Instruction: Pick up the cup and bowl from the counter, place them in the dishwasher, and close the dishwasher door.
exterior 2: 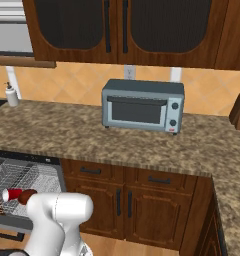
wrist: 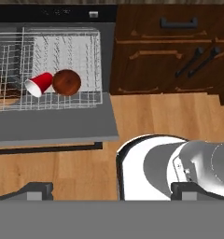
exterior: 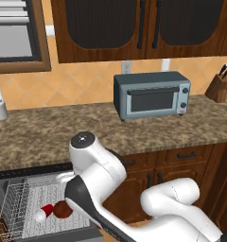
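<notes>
The hand (wrist: 111, 191), fingers spread wide and empty, is cropped at the frame's bottom; upper left, the cup (wrist: 38, 84) lies touching the bowl (wrist: 66, 82) in the dishwasher (wrist: 62, 122) rack, whose left side runs off-frame.

One cup (wrist: 38, 84), one bowl (wrist: 66, 82)

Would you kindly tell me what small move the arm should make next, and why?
Probably lower the open gripper toward the flat grey dishwasher door to lift it shut: the red plastic cup and dark reddish-brown bowl already lie in the white wire rack.
</notes>
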Tool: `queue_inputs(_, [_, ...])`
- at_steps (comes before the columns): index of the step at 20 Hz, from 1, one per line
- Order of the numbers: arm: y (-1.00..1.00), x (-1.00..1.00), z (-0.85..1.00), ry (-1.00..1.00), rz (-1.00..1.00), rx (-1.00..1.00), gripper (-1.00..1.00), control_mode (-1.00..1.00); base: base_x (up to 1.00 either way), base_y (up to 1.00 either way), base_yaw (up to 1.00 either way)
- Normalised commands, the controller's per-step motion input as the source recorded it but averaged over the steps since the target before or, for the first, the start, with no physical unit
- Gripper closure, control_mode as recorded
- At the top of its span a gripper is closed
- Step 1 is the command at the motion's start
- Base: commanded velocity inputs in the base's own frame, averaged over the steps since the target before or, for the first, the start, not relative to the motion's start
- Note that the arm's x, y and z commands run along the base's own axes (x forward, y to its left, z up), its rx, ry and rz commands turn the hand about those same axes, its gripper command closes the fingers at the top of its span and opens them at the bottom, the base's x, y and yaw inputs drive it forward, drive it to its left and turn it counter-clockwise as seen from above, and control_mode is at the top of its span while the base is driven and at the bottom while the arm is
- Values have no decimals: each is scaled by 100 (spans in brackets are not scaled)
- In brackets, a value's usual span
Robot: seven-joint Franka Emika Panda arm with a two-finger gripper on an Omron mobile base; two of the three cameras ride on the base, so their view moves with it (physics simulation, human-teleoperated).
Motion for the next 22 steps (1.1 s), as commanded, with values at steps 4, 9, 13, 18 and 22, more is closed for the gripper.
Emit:
queue_inputs(4, [38,34,-27,0,-5,0,-100,-100,0,0,0])
queue_inputs(9, [33,13,-21,0,0,0,-100,-100,0,0,0])
queue_inputs(13, [52,-1,-31,8,1,-1,-100,-100,0,0,0])
queue_inputs(18, [29,9,-80,27,4,-2,-100,-100,0,0,0])
queue_inputs(22, [8,16,-88,21,0,-16,-100,-100,0,0,0])
